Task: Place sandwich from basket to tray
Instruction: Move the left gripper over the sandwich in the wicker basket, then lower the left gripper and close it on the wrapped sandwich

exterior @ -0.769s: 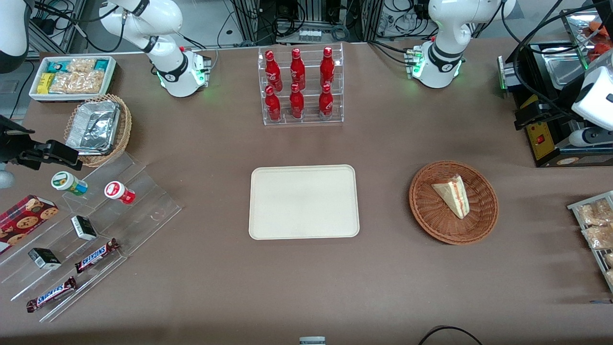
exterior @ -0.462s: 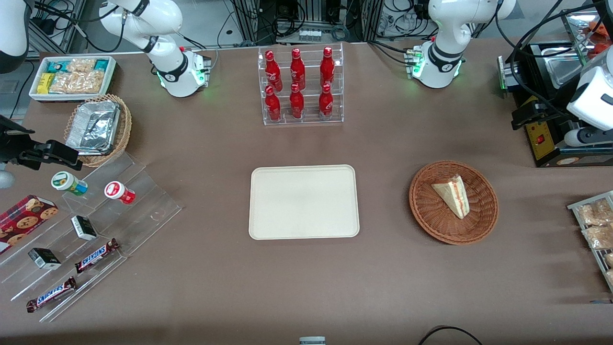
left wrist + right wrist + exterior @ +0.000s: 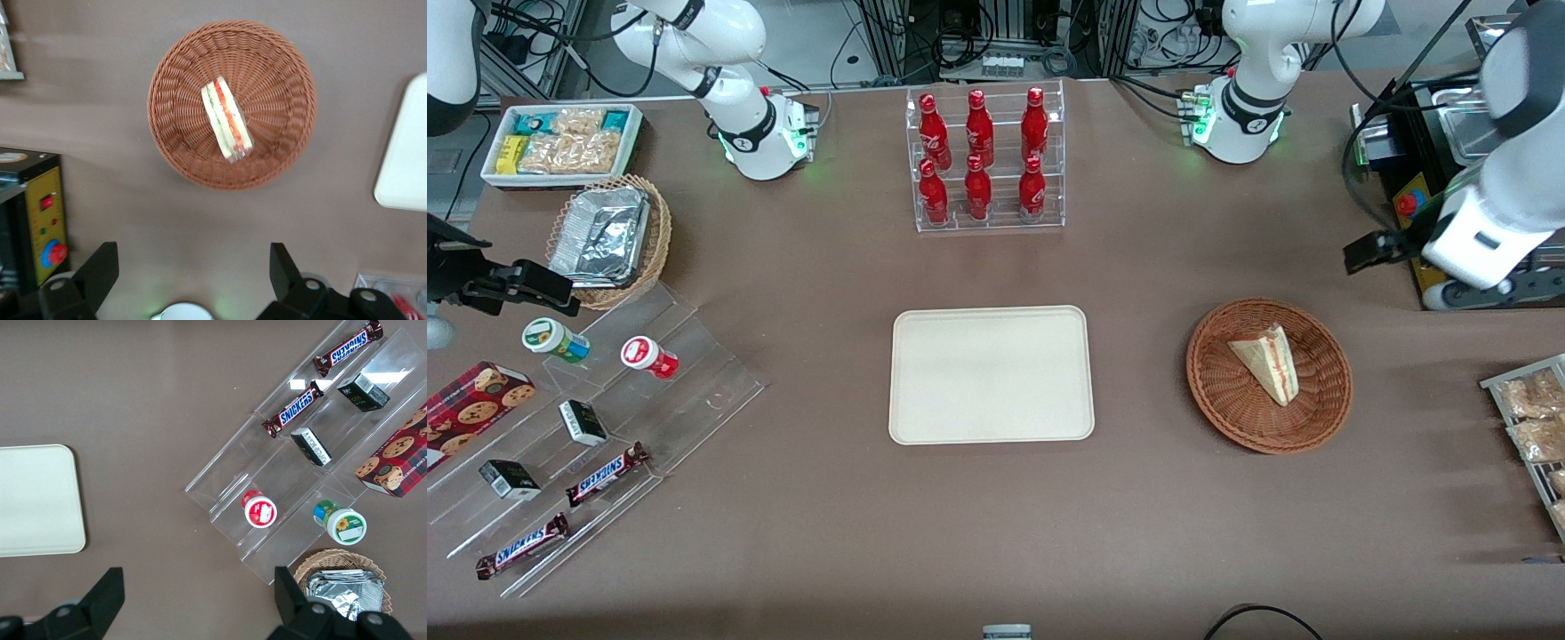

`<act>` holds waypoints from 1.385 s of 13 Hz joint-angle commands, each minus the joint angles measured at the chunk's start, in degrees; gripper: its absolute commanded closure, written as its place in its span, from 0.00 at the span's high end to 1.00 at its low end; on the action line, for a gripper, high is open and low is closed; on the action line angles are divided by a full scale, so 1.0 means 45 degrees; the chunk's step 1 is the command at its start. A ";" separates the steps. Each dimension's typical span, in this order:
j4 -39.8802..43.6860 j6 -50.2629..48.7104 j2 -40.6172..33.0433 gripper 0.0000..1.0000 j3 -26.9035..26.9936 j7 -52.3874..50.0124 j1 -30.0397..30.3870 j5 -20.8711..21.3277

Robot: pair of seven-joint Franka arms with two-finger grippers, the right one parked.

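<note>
The sandwich [image 3: 1267, 362], a pale wedge with red and green filling, lies in the round reddish-brown basket [image 3: 1227, 404]. Both also show in the left wrist view, the sandwich [image 3: 227, 119] in the basket [image 3: 180, 73]. The cream tray [image 3: 991, 374] lies flat at the table's middle, beside the basket; one of its corners shows in the left wrist view [image 3: 405, 160]. My left gripper [image 3: 190, 267] is open and empty. It hangs high over the table, apart from the basket and farther from the front camera than it. Its hand [image 3: 1480, 236] shows toward the working arm's end.
A black machine with a red button [image 3: 1414, 191] stands under the hand at the working arm's end. A wire rack of snack bags [image 3: 1529, 418] lies nearer the front camera. A clear rack of red bottles [image 3: 983, 160] stands farther from the front camera than the tray.
The left arm's hand has swung in from the table's end toward the basket and nearer the front camera. The sandwich, basket and tray have not moved.
</note>
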 commanded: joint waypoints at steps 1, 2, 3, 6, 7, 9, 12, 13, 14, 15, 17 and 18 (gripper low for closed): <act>-0.2363 0.2089 -0.0660 1.00 0.0146 -0.1206 -0.0157 0.0158; -0.3164 0.3084 -0.0718 1.00 0.0127 -0.1421 -0.0157 0.0158; -0.3829 0.4022 -0.0719 1.00 0.0146 -0.2042 -0.0157 0.0158; -0.5103 0.6116 -0.0427 1.00 0.0107 -0.4679 -0.0274 0.0158; -0.5125 0.6314 -0.0232 1.00 0.0107 -0.4994 -0.0275 0.0158; -0.5164 0.6860 0.0178 1.00 0.0088 -0.5736 -0.0314 0.0158; -0.5164 0.7407 0.0861 1.00 0.0107 -0.6285 -0.0528 0.0158; -0.5145 0.7468 0.1115 1.00 0.0107 -0.6345 -0.0703 0.0158; -0.5125 0.7507 0.1330 1.00 0.0107 -0.6345 -0.0936 0.0158; -0.5125 0.7604 0.1525 1.00 0.0088 -0.6345 -0.1016 0.0158; -0.5106 0.7819 0.1819 1.00 0.0087 -0.6306 -0.1036 0.0158; -0.5125 0.7994 0.2014 1.00 0.0087 -0.6209 -0.1036 0.0158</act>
